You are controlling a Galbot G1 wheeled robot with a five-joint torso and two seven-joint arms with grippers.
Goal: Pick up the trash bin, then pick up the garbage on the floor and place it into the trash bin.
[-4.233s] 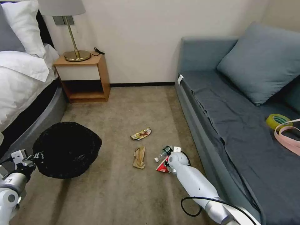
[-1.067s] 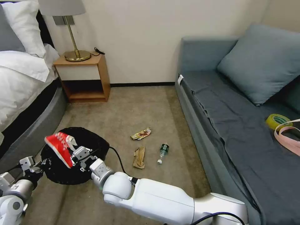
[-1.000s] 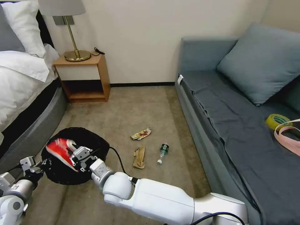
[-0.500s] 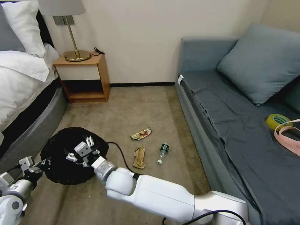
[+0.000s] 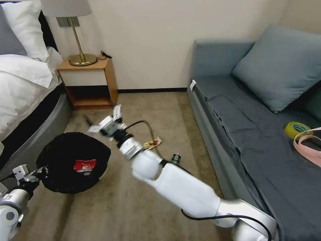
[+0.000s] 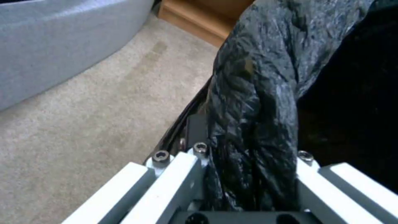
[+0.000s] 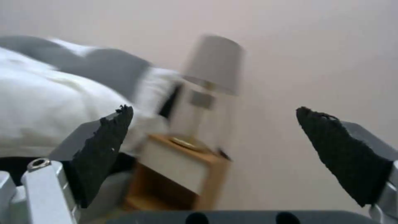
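The trash bin [image 5: 63, 150], lined with a crinkly black bag, hangs low at the left. My left gripper [image 5: 29, 174] is shut on its rim, and the left wrist view shows the bag's fold [image 6: 257, 77] pinched between the fingers [image 6: 198, 137]. A red-and-white carton [image 5: 84, 165] lies inside the bin. My right gripper [image 5: 106, 122] is raised above the carpet beyond the bin, open and empty, its black pads [image 7: 104, 149] wide apart. The gold-brown snack wrapper [image 5: 152, 143] lies on the floor. The green-label bottle [image 5: 176, 158] peeks out beside my right arm. The brown paper is hidden behind that arm.
A bed [image 5: 23, 87] runs along the left. A wooden nightstand [image 5: 90, 83] with a lamp stands at the far wall. The blue-grey sofa [image 5: 254, 117] fills the right side, with a yellow-green tape roll [image 5: 297, 129] and a pink strap [image 5: 306, 147] on it.
My right gripper has let go of the red carton, which now lies in the bin. That arm has swung up and away from the bin toward the nightstand.
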